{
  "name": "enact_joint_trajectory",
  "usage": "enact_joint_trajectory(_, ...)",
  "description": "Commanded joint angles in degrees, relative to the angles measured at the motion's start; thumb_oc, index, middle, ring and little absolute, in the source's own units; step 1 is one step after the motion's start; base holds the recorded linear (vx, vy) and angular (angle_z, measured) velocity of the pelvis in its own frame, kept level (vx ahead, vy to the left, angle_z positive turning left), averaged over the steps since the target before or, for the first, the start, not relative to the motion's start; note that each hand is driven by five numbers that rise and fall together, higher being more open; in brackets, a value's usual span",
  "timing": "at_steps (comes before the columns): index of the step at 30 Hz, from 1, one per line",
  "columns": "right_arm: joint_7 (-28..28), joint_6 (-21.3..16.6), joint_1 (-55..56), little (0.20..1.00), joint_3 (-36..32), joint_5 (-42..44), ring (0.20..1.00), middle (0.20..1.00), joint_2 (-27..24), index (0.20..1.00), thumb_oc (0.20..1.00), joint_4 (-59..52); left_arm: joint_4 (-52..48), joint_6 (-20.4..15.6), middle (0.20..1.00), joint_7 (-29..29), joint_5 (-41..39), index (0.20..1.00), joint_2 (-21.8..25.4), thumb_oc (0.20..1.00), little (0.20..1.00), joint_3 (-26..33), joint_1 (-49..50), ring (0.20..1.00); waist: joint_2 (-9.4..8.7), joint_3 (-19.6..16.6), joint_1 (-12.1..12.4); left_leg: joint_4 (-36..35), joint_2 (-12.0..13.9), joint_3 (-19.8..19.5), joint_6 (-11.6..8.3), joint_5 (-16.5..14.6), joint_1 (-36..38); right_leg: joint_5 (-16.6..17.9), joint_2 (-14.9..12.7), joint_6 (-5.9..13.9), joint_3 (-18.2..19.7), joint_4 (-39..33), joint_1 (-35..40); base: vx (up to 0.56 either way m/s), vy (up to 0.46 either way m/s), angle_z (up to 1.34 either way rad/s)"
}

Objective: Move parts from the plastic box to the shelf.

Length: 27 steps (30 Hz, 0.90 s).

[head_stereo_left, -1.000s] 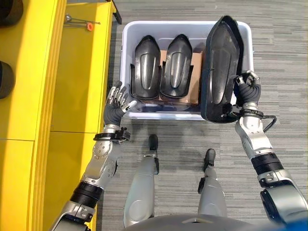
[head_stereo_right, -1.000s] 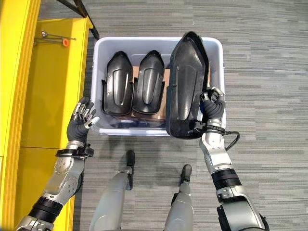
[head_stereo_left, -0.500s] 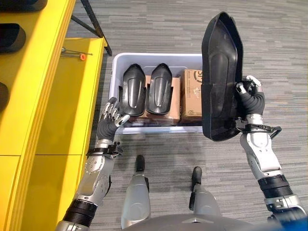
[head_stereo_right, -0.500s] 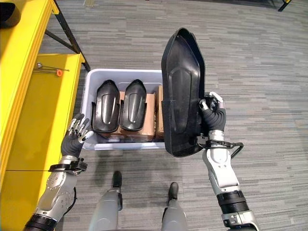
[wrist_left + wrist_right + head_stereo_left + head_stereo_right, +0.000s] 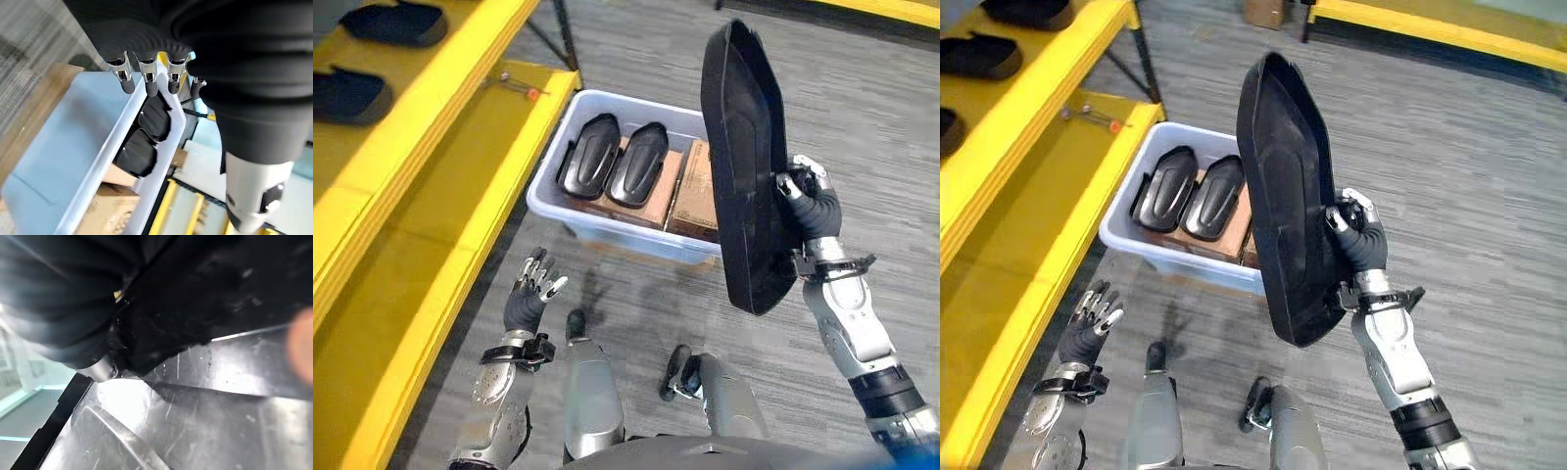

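My right hand is shut on the edge of a long black moulded part, held upright in the air to the right of the pale plastic box. In the right wrist view its glossy black surface sits right against my hand. Two smaller black parts lie side by side in the box on brown cartons. My left hand hangs open, low by the yellow shelf, apart from the box. Its fingers point toward the box.
Other black parts lie on the yellow shelf's upper level at the left. A small tool with an orange tip rests on the lower shelf board near the box. Grey striped carpet spreads to the right.
The camera has swung, so the box now appears further away and at an angle. My right hand has lifted the long part higher, clear of the box. My left hand has dropped lower.
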Motion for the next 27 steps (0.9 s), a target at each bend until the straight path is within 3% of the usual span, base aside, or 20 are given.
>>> enact_joint_trajectory(1,-0.78,-4.34,0.65,0.200,-5.87,1.85,0.200,0.200,-0.14,0.200,0.200,-6.25,-5.17,-2.84,1.000,-0.73,-0.54,1.000,0.47,1.000,1.000,0.15,-2.99,1.000,2.45,-4.18,-5.27,-7.37,5.33,5.50,-2.81,0.14,8.63,-2.51,-3.58,8.00,-0.47,2.28,5.28,-0.08,0.215,2.57)
enact_joint_trajectory(3,-1.04,-4.42,3.38,0.200,-7.85,1.71,0.200,0.200,0.43,0.200,0.200,-7.87,-4.34,-3.00,1.000,-0.72,-1.39,1.000,0.10,1.000,1.000,-0.37,-2.51,1.000,3.65,-5.07,-6.72,-12.16,5.16,9.25,-2.83,-3.22,10.28,-1.62,-7.38,9.68,-2.51,4.66,5.38,0.05,0.293,1.83)
enact_joint_trajectory(4,-1.72,-4.01,3.68,0.200,-8.13,1.25,0.200,0.200,0.46,0.200,0.200,-7.55,-4.65,-3.01,1.000,-0.59,-0.98,1.000,0.59,1.000,1.000,-0.81,-2.63,1.000,3.72,-4.33,-5.88,-9.45,3.86,7.15,-3.48,-1.86,8.41,-1.54,-8.54,9.72,-3.14,4.57,6.22,0.06,0.285,1.21)
enact_joint_trajectory(5,-1.76,-3.94,4.03,0.200,-8.97,1.02,0.200,0.200,0.77,0.200,0.200,-7.71,-4.91,-2.73,1.000,-0.87,-1.45,1.000,0.60,1.000,1.000,-0.41,-2.62,1.000,3.38,-3.47,-5.92,-9.68,2.34,6.41,-2.74,-4.45,7.78,-0.71,-10.32,10.31,-3.99,5.38,6.72,0.01,0.191,1.27)
enact_joint_trajectory(7,-1.60,-4.08,4.27,0.200,-9.27,1.01,0.200,0.200,0.87,0.200,0.200,-7.69,-5.07,-2.64,1.000,-1.05,-1.37,1.000,0.97,1.000,1.000,-0.01,-2.11,1.000,3.07,-3.36,-5.87,-10.72,1.96,6.89,-2.66,-5.10,8.66,-0.10,-11.26,10.72,-4.48,5.96,6.94,0.01,0.130,0.41)
enact_joint_trajectory(11,-1.31,-3.24,4.82,0.200,-8.67,0.14,0.200,0.200,3.29,0.200,0.200,-6.91,-5.85,-3.05,1.000,-0.45,-0.19,1.000,2.32,1.000,1.000,2.27,-1.26,1.000,2.04,-3.35,-3.55,-8.69,-1.85,5.43,-1.61,-8.34,7.82,3.18,-16.37,13.57,-5.84,6.02,8.71,0.07,0.210,0.74)
enact_joint_trajectory(22,0.76,-2.16,4.64,0.200,-6.04,-0.66,0.200,0.200,4.13,0.200,0.200,-6.92,-6.22,-3.75,1.000,0.25,1.69,1.000,1.86,1.000,1.000,5.34,-0.70,1.000,0.86,-4.61,-1.91,-7.82,-5.09,4.95,-0.30,-9.85,6.21,7.64,-18.17,15.76,-7.49,1.27,10.87,0.06,0.089,0.04)
enact_joint_trajectory(26,1.22,-1.73,3.67,0.200,-3.58,-0.17,0.200,0.200,4.64,0.200,0.200,-6.50,-6.29,-4.10,1.000,0.87,2.07,1.000,1.61,1.000,1.000,5.77,-0.67,1.000,0.56,-5.07,-0.46,-7.14,-7.99,4.12,1.23,-11.23,5.54,11.56,-19.92,17.21,-8.57,-0.57,12.87,0.11,0.148,0.04)
enact_joint_trajectory(27,1.18,-1.58,3.79,0.200,-3.09,-0.17,0.200,0.200,4.90,0.200,0.200,-6.57,-6.33,-4.27,1.000,1.27,2.65,1.000,1.67,1.000,1.000,5.80,-0.92,1.000,0.43,-5.41,0.05,-6.68,-10.13,3.51,2.42,-12.28,5.09,14.63,-21.40,18.16,-9.19,-0.23,13.77,0.22,0.316,0.52)
